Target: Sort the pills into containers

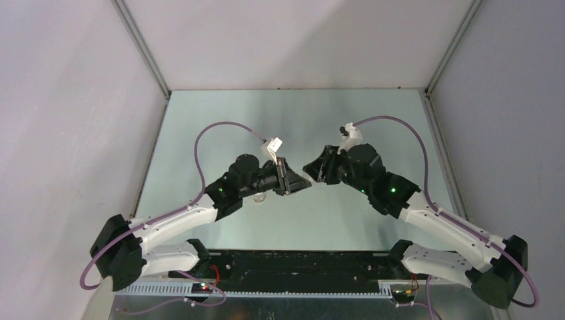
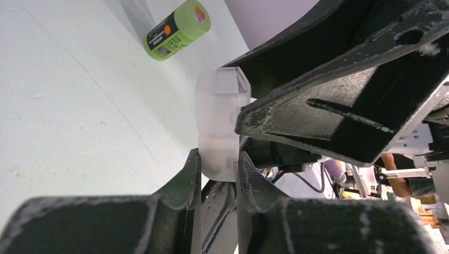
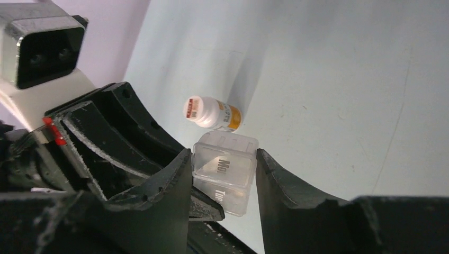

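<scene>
Two grippers shared one small translucent whitish plastic pill box (image 2: 217, 106), held above the pale table (image 2: 63, 116).
Your left gripper (image 2: 217, 168) pinched only one end of it. Your right gripper (image 3: 225, 174) straddled the other end, and I couldn't tell whether it gripped, so uneven closing could have twisted the box loose. Its lids looked shut and no pills showed. The green cylindrical bottle (image 2: 177, 29) and the white orange-labelled bottle (image 3: 212, 114) lay capped.

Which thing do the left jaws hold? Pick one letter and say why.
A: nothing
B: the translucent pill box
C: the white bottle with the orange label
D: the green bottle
B: in the left wrist view the left jaws pinch the lower end of the translucent pill box, while the green bottle lies apart on the table.
</scene>
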Motion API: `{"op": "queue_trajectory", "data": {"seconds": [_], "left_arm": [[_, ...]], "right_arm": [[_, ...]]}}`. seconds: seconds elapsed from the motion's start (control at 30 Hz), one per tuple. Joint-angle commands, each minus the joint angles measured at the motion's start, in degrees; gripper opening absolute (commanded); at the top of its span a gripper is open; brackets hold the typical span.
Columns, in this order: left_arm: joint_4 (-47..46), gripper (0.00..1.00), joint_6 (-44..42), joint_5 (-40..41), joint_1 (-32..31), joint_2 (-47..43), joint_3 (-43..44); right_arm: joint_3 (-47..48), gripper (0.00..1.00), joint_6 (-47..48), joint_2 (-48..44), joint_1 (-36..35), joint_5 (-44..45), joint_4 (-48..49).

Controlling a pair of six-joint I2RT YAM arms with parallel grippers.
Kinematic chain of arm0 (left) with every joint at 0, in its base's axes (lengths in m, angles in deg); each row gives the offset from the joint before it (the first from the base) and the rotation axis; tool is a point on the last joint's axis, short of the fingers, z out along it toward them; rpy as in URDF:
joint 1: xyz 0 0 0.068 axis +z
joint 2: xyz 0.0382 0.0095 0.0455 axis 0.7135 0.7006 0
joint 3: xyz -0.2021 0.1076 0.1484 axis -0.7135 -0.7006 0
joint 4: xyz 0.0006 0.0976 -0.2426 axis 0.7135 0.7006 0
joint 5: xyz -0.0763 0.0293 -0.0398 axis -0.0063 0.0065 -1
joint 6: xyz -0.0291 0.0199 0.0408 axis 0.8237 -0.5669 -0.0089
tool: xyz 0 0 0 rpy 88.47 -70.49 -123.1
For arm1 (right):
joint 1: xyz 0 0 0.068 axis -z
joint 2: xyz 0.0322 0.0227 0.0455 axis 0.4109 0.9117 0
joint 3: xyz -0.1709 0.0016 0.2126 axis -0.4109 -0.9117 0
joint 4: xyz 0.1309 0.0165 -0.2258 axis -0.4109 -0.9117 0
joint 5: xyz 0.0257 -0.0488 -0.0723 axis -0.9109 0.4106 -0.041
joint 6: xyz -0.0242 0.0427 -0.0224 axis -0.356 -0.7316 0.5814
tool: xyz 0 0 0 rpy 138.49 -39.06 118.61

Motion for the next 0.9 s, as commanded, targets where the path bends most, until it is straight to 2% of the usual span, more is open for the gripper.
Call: {"op": "queue_trajectory", "data": {"seconds": [0.0,0.1,0.23,0.4,0.5,0.63,0.77,0.87], "left_arm": [[-5.7,0.0,1.8,-1.3,0.2,-2.0,0.2],[-11.1,0.0,4.7,-4.2,0.7,-1.8,-1.2],[-14.3,0.0,7.5,-5.8,1.2,-1.8,-2.2],[-14.1,0.0,8.1,-4.5,1.4,-3.6,-2.0],[-10.7,0.0,6.8,-3.0,1.4,-5.3,-1.4],[-8.4,0.0,5.5,-1.4,1.4,-6.2,-1.0],[-9.0,0.0,6.0,-1.9,1.4,-5.9,-1.1],[-9.2,0.0,6.1,-2.2,1.4,-5.9,-1.1]], "right_arm": [[-2.8,0.34,-0.9,-5.8,4.5,-11.6,6.5],[-5.7,0.34,-2.5,-8.7,9.6,-19.6,11.9],[-10.0,0.4,-5.4,-11.1,15.3,-29.3,17.3],[-10.5,0.65,-3.9,-13.6,17.9,-23.9,11.6],[-10.5,0.67,-2.7,-14.9,18.0,-18.8,6.7],[-10.5,0.58,-2.1,-15.8,17.9,-15.2,3.6],[-10.5,0.33,-1.7,-15.4,17.8,-16.3,4.8],[-10.5,0.28,-1.5,-15.3,17.8,-18.5,7.7]]}}
